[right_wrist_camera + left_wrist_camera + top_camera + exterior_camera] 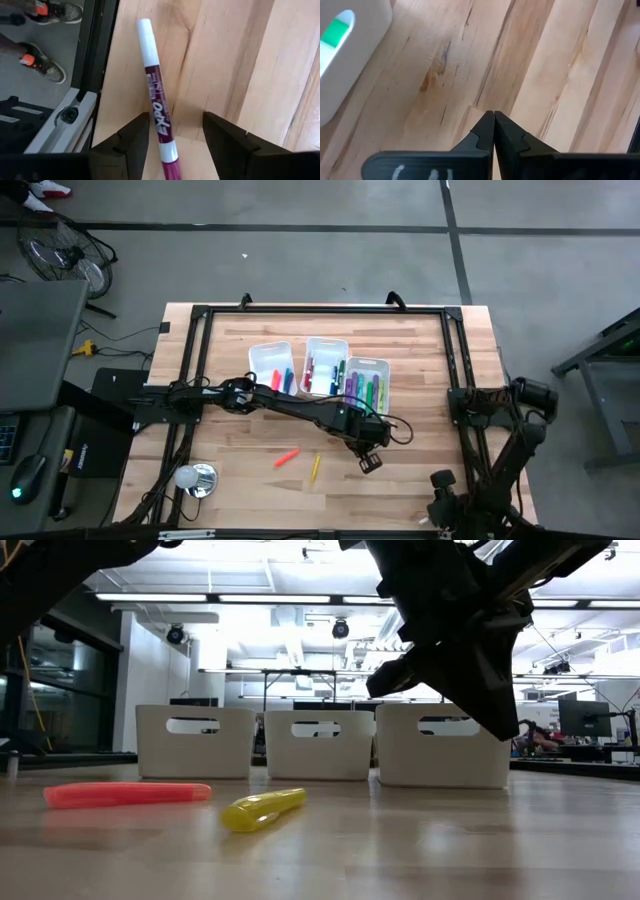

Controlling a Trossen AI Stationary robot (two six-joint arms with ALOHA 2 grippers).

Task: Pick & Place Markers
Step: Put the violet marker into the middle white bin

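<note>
Three white bins (325, 366) stand in a row at mid-table and hold several coloured markers. A pink-red marker (287, 457) and a yellow marker (315, 468) lie on the wood nearer the near edge; the low view shows them as the pink-red marker (125, 793) and the yellow marker (262, 808). My left gripper (493, 119) is shut on nothing. It hovers above bare wood just near-side of the rightmost bin (366, 384), to the right of the two loose markers. My right gripper (176, 116) is open low at the table's near right. A purple marker with a white end (157, 100) lies between its fingers. My right gripper stands open astride the purple marker's barrel (162, 127). The marker lies on the table along the fingers. It runs close beside one finger (137, 132), and I cannot tell whether that finger touches it.
Black frame rails (195, 380) border the table on all sides. A round silver-and-white object (196, 478) sits at the near left. A person's shoes (47, 65) show on the floor past the table's edge. Bare wood lies between the bins and the near edge.
</note>
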